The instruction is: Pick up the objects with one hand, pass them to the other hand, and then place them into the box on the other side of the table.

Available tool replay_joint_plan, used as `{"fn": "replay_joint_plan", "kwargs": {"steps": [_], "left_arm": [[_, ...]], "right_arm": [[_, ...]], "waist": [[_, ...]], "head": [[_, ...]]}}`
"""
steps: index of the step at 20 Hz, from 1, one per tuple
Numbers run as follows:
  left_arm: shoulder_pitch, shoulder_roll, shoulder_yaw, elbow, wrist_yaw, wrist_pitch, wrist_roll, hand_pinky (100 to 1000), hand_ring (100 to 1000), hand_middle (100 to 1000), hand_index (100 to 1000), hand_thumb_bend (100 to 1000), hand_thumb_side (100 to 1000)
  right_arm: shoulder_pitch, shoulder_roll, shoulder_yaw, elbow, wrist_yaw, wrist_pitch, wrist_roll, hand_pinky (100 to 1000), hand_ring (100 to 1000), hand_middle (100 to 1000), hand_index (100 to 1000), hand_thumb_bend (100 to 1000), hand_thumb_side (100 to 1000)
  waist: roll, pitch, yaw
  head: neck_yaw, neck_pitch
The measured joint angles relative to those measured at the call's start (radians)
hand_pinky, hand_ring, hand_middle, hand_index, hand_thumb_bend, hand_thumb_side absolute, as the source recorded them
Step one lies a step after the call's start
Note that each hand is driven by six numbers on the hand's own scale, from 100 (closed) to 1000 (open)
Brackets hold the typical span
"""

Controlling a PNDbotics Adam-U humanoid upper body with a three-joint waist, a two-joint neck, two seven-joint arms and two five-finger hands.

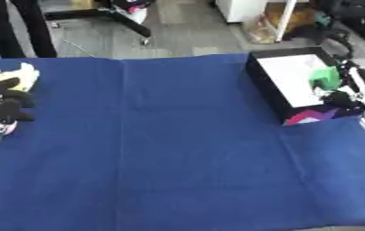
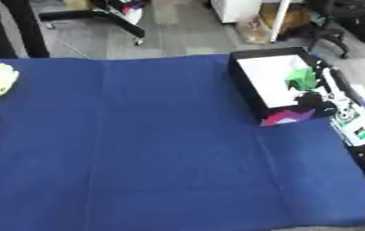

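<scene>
Green crumpled object [image 1: 324,77] hangs over the black white-floored box [image 1: 284,97], pinched in the right hand [image 1: 345,95]. Left hand [image 1: 0,115], far left of the box, curls beside a yellow toy [image 1: 16,76]; grip unclear.

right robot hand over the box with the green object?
Yes: in the left eye view the right robot hand is above the open box, with the green object at its fingers.

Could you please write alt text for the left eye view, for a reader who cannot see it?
The right robot hand holds a green object over an open black box at the right side of a blue tablecloth. At the left edge, the left robot hand is beside a pale yellow toy.
</scene>
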Motion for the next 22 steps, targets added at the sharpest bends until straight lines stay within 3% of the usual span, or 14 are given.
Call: {"fn": "replay_joint_plan", "kwargs": {"steps": [4,8,12,16,21,22], "left_arm": [[0.0,0.0,-0.002,-0.005,0.0,-0.001,-0.002,638,704,649,873,683,730],[0.0,0.0,-0.002,-0.005,0.0,-0.001,-0.003,638,703,647,873,682,730],[0.0,0.0,-0.002,-0.005,0.0,-0.001,-0.003,638,703,646,872,657,731],[0.0,0.0,-0.002,-0.005,0.0,0.0,-0.002,637,700,643,872,677,727],[-0.009,0.011,0.016,0.0,-0.034,0.018,0.017,639,691,631,865,655,666],[-0.015,0.023,0.024,0.002,-0.055,0.027,0.025,639,688,628,863,651,651]], "right_arm": [[-0.008,0.001,0.001,-0.002,0.064,-0.004,-0.003,848,846,886,1000,175,597],[-0.011,0.003,0.001,-0.028,0.097,-0.023,0.016,896,921,959,1000,186,598],[-0.012,0.003,0.0,-0.069,0.122,-0.042,0.036,908,936,974,1000,179,557],[0.005,-0.005,-0.006,-0.142,0.13,-0.049,0.023,880,896,941,1000,156,514],[0.116,-0.029,-0.013,-0.418,0.089,-0.038,-0.043,838,840,882,1000,100,362],[0.143,-0.03,-0.015,-0.494,0.083,-0.031,-0.052,836,836,878,1000,100,277]], "waist": [[0.0,0.0,0.001],[0.0,0.0,0.001],[0.0,0.0,0.001],[0.0,0.0,0.001],[0.004,0.004,-0.003],[0.006,0.005,-0.006]], "head": [[-0.005,0.0],[-0.009,0.0],[-0.013,0.0],[-0.013,0.0],[0.011,-0.002],[0.02,-0.004]]}}
